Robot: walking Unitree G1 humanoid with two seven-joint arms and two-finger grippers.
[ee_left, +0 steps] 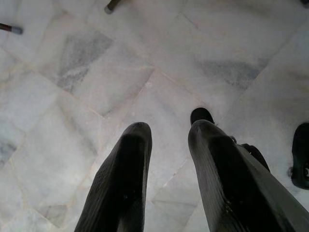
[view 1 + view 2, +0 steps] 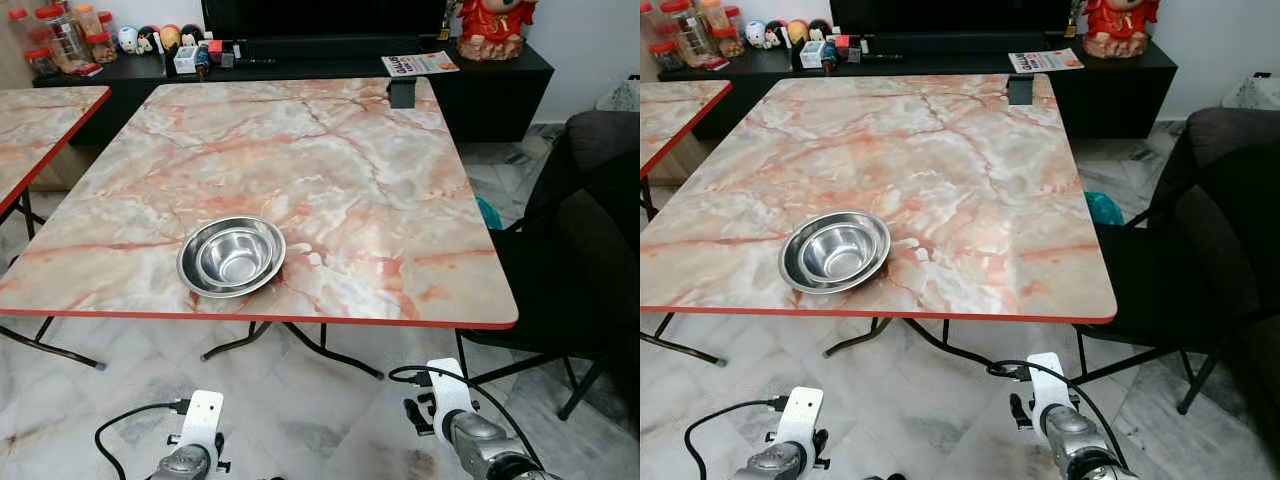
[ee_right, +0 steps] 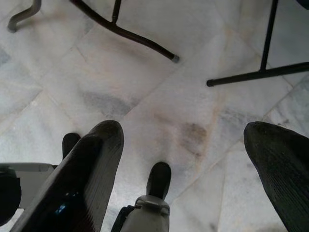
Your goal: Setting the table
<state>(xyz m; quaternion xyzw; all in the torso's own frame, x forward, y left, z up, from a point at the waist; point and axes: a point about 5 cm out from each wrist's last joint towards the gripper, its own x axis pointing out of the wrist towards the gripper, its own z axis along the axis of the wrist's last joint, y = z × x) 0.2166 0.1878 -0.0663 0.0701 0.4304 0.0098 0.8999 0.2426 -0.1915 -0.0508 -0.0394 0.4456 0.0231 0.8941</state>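
I see two shiny, nested steel bowls (image 2: 231, 256) near the marble table's (image 2: 330, 160) front edge; both grippers, left gripper (image 1: 166, 145) and right gripper (image 3: 186, 145), hang with fingers apart.

Both arms hang low; left claw (image 1: 166, 145) narrowly parted, right claw (image 3: 186, 145) wide.

No text could be read; the magazine (image 2: 420, 63) on the black cabinet (image 2: 500, 90) bore red lettering too small to decipher.
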